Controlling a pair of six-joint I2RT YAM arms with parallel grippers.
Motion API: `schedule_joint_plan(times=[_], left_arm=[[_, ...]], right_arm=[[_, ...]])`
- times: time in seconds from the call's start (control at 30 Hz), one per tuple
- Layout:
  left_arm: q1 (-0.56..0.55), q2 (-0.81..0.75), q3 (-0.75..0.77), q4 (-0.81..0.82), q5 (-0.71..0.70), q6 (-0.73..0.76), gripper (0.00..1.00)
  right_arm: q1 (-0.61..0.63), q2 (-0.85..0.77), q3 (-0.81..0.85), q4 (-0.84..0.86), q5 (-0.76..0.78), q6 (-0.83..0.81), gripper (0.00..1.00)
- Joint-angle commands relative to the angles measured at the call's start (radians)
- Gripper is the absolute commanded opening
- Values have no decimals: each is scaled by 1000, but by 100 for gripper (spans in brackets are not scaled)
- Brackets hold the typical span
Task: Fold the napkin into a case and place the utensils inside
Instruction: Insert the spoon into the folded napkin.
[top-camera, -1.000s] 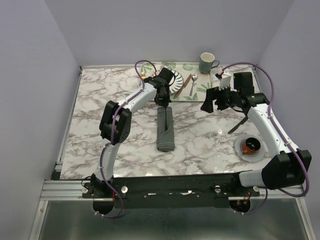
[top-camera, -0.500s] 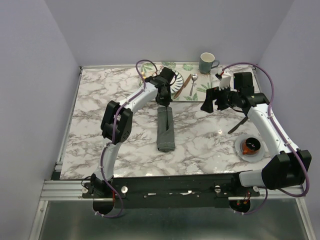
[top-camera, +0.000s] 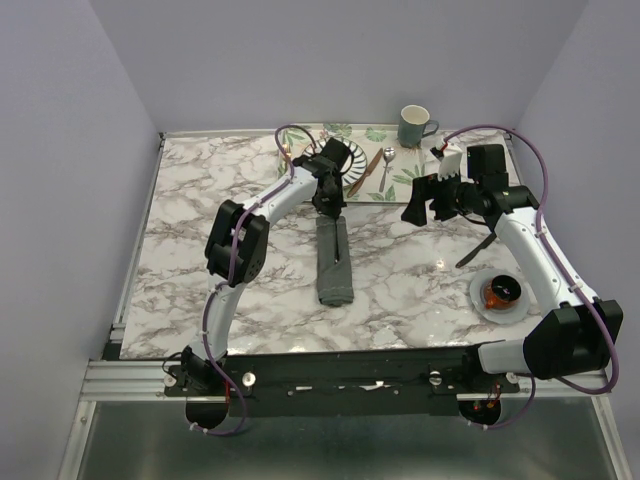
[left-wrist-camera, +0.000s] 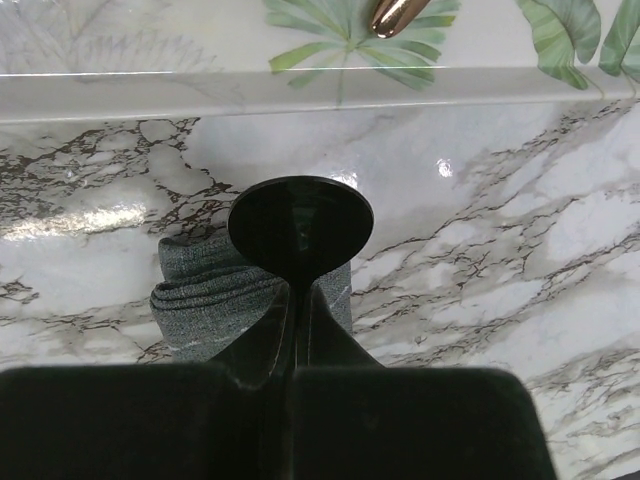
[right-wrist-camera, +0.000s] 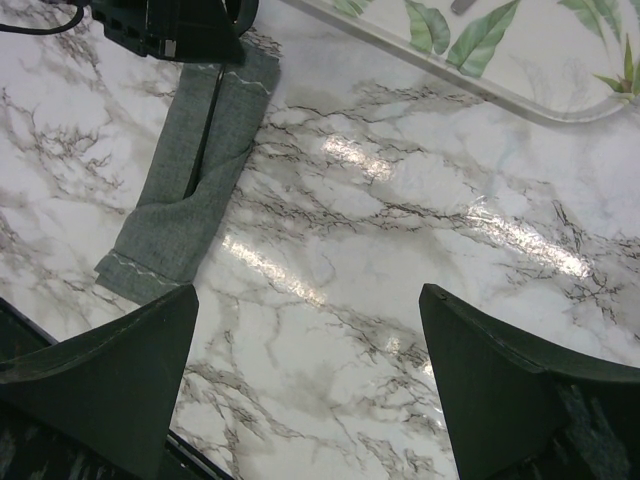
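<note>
Top view high, from rear; wrist views close, downward; all share case (top-camera: 333, 262).

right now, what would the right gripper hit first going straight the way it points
Probably bare table: the open right gripper aims at marble between the case and the leafy mat, neither in line.

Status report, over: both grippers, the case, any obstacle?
Left gripper shut, above far end of case. Right gripper open, empty. Knife, spoon on placemat. Nothing blocking.

left arm (top-camera: 268, 202): reaching forward, wrist tipped down | left claw (left-wrist-camera: 298, 300): fingers pressed together | right arm (top-camera: 532, 250): elbow bent, raised | right claw (right-wrist-camera: 307, 300): fingers spread wide
</note>
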Motion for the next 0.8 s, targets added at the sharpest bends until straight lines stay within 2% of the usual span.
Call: schedule_joint_plan(times=[0.0, 0.57, 0.77], left_arm=[[-12, -46, -42, -8, 44, -30, 0], [-23, -164, -177, 46, 3, -100, 0], [-34, -184, -208, 38, 7, -119, 0]], right_arm=[[-6, 8, 11, -24, -25, 4, 100], [-6, -8, -28, -36, -71, -20, 99], [-3, -37, -114, 2, -131, -80, 85]])
